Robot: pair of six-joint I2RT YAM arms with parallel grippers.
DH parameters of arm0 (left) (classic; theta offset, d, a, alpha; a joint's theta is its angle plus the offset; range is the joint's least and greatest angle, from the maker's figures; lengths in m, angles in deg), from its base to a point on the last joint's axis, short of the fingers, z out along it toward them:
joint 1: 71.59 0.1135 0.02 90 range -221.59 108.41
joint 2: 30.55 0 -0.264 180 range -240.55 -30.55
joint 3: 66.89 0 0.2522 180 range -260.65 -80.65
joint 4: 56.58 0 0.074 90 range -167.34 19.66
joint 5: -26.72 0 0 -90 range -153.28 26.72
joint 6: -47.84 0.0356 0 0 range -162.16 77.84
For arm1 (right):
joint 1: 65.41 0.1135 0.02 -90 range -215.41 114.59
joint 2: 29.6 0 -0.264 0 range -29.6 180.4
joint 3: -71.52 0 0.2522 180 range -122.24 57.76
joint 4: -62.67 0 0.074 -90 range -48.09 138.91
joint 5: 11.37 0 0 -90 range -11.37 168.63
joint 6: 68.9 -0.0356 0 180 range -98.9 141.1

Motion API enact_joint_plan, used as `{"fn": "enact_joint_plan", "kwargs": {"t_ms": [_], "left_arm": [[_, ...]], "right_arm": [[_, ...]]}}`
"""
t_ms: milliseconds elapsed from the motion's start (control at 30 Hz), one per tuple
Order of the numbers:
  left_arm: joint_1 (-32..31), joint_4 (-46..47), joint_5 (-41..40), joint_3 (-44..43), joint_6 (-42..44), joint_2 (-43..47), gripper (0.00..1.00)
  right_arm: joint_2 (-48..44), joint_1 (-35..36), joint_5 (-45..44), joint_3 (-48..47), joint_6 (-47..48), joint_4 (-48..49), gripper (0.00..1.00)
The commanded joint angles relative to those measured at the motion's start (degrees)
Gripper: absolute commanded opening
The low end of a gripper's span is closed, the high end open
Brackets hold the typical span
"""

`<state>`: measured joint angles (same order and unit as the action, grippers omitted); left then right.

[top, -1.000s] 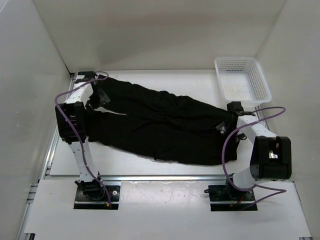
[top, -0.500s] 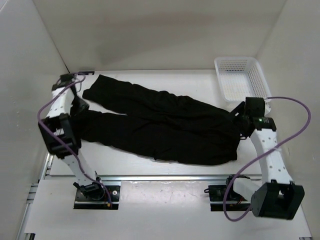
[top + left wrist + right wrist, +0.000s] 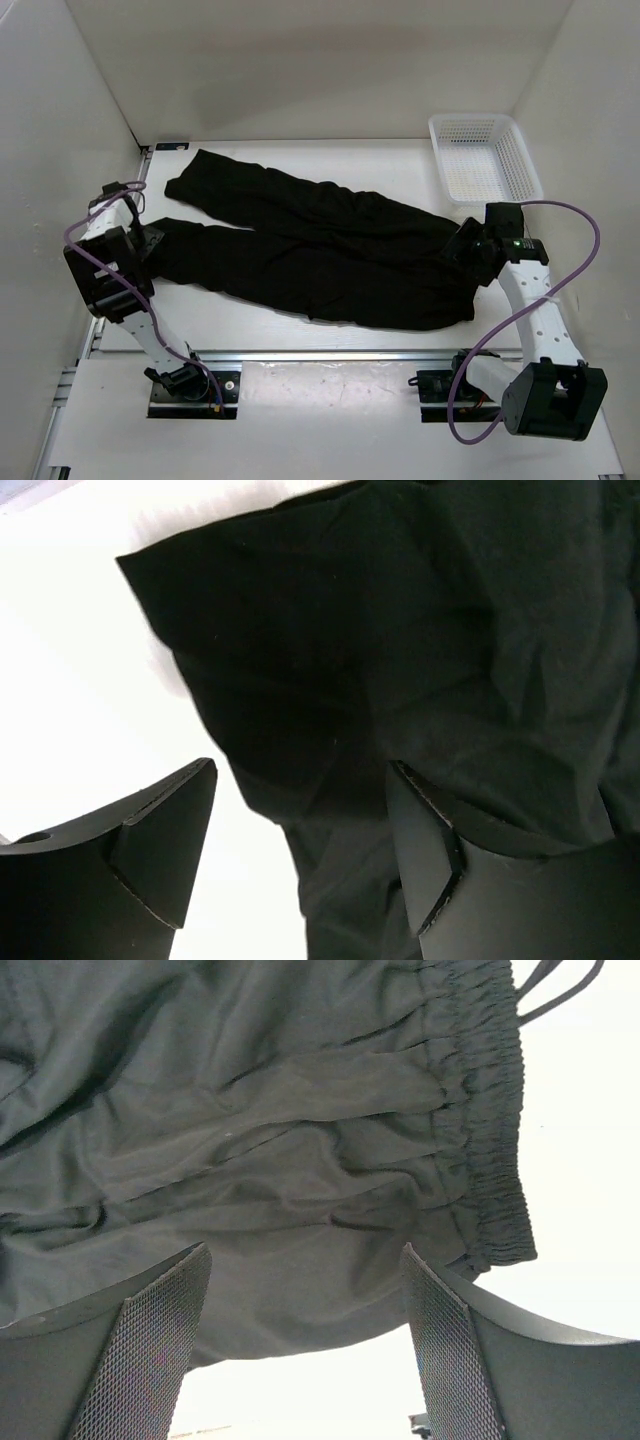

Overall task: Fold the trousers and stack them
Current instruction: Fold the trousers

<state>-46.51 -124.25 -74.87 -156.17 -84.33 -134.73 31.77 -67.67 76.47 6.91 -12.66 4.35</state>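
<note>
The black trousers (image 3: 320, 245) lie spread flat across the table, leg ends at the left and waist at the right. My left gripper (image 3: 152, 243) is open at the near leg's cuff. In the left wrist view (image 3: 300, 850) its jaws stand wide apart over the cuff cloth (image 3: 400, 660), holding nothing. My right gripper (image 3: 462, 250) is open at the waist. In the right wrist view (image 3: 305, 1350) the jaws are wide apart over the gathered waistband (image 3: 480, 1110), with the thin drawstring (image 3: 560, 990) beyond it.
A white mesh basket (image 3: 485, 157) stands at the back right corner, just beyond the right gripper. White walls close in the table at left, back and right. A metal rail (image 3: 330, 355) runs along the near edge.
My left arm has swung from the far leg end down toward the near leg's cuff. My right arm has straightened, its elbow dropping toward the near edge, and its gripper has risen over the waist.
</note>
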Motion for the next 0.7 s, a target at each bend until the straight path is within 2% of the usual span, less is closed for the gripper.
{"fn": "enact_joint_plan", "kwargs": {"t_ms": [0,33,267,300,467,533,567,667], "left_arm": [[0.41,1.53,-0.97,2.73,-2.03,-0.67,0.79],[1.02,1.53,-0.97,3.88,-1.51,-0.67,0.74],[1.02,1.53,-2.38,3.28,-1.51,-1.10,0.76],[1.02,1.53,-2.38,2.41,-1.51,-1.89,0.72],[0.50,2.05,-2.38,0.12,-1.51,-5.68,0.71],[0.50,2.05,-2.38,-0.58,-1.51,-6.39,0.66],[0.50,2.05,-2.38,-0.59,-1.51,-6.39,0.63],[0.50,2.05,-1.16,-1.11,-1.51,-5.69,0.32]], "right_arm": [[-0.10,-0.46,3.02,-2.85,1.94,-1.15,0.81],[-0.10,-0.46,3.03,-2.15,1.16,-1.15,0.81],[-0.72,-0.46,3.73,-0.21,-0.70,-1.15,0.81],[-0.72,-0.46,3.73,-0.21,-1.22,-1.76,0.82],[-1.25,-0.46,3.12,-0.21,-2.28,-2.29,0.82],[-1.25,-0.46,3.12,-0.21,-2.80,-2.90,0.82],[-1.25,-0.46,3.12,-0.21,-3.41,-2.91,0.80],[-0.19,-0.46,0.75,-0.21,-5.52,-4.22,0.73]]}}
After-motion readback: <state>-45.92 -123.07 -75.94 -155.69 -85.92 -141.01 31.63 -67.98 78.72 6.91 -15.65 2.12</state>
